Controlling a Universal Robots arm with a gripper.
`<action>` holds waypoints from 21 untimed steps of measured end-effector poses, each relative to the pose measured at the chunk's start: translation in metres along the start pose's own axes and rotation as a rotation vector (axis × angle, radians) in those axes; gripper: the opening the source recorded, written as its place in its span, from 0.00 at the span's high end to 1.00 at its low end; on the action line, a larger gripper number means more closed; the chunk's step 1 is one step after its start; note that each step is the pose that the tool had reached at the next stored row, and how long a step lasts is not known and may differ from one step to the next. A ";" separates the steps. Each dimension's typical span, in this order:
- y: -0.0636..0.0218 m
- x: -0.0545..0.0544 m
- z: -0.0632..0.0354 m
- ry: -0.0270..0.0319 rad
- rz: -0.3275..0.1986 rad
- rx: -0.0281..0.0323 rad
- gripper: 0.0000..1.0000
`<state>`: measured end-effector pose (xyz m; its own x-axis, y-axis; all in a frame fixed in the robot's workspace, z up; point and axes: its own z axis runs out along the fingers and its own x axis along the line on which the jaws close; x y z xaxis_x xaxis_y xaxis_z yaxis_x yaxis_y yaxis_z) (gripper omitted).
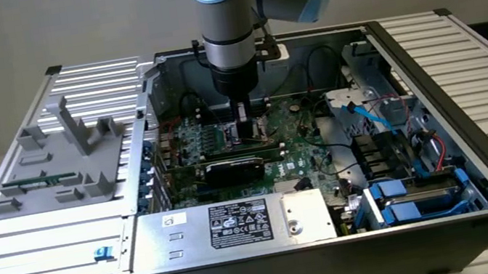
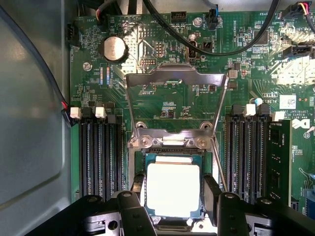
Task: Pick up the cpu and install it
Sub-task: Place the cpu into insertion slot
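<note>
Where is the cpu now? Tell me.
In the wrist view, the cpu sits within its socket, next to the raised metal bracket, between the two banks of memory slots.

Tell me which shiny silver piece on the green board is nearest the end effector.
The cpu, the flat square chip, right at the end effector. The round coin battery and raised bracket lie farther off.

A silver-grey robot arm with pale blue joints is reaching straight down into an open dark computer case, which is sitting on a slatted white metal desk. Its tool is hanging low over the green motherboard. A labelled silver metal box is lying along the case's near edge, and a grey plastic fixture is standing on the desk at the exterior view's left.
</note>
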<state>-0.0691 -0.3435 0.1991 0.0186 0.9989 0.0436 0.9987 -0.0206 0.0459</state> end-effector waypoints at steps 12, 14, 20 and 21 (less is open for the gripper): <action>-0.0002 0.000 -0.0001 -0.0001 -0.001 -0.0040 0.45; -0.0002 0.000 -0.0001 0.0000 -0.001 -0.0046 0.45; -0.0002 -0.001 -0.0001 0.0001 -0.003 -0.0051 0.45; -0.0003 -0.001 -0.0001 0.0001 -0.004 -0.0051 0.45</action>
<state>-0.0694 -0.3440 0.1991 0.0145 0.9989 0.0436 0.9986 -0.0167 0.0511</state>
